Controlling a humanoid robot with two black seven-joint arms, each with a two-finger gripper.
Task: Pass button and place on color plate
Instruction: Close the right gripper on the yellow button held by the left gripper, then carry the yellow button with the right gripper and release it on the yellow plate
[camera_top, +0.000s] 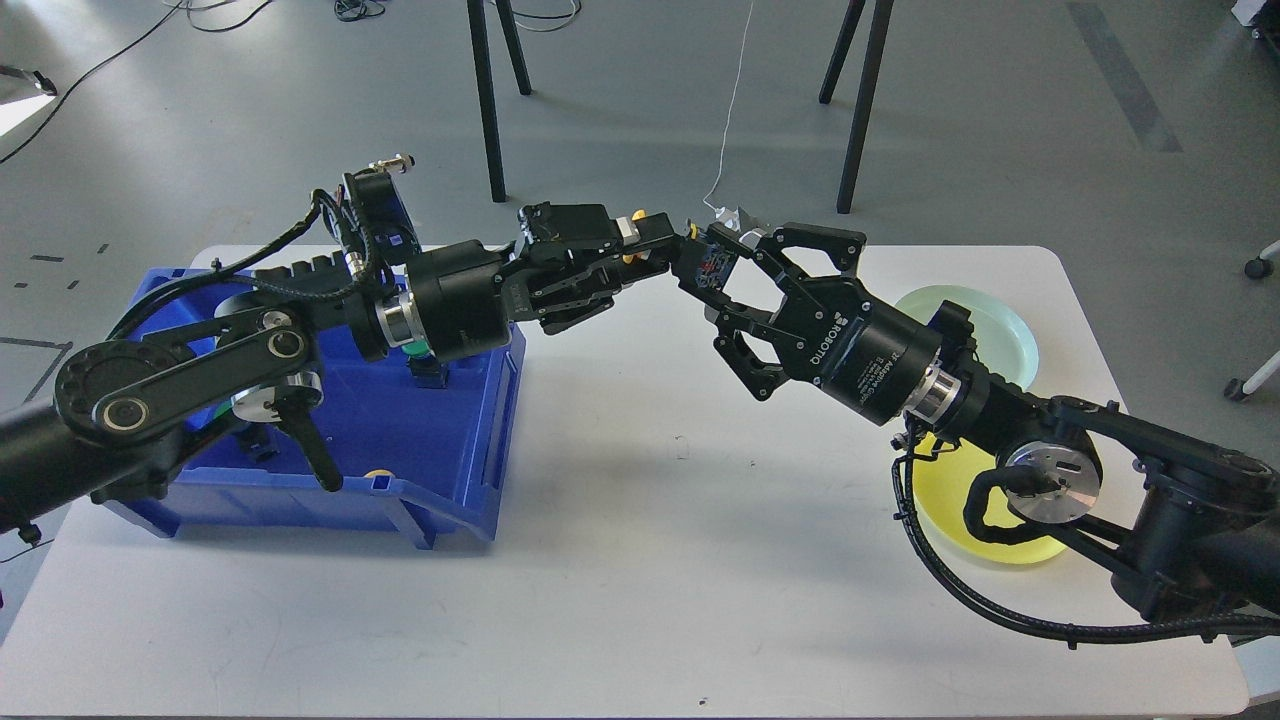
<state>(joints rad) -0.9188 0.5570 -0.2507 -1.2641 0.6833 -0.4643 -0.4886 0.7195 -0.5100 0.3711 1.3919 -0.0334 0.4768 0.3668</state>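
My left gripper (668, 255) is shut on a small black and blue button (712, 262) with a yellow part and holds it in the air above the table's back edge. My right gripper (722, 278) has closed, with one finger above and one finger below the button. Its fingers touch the button. A yellow plate (958, 497) lies at the right under my right arm. A pale green plate (1000, 322) lies behind it.
A blue bin (455, 420) stands on the white table (640, 560) at the left, under my left arm, with a few small parts in it. Black stand legs (487, 110) rise behind the table.
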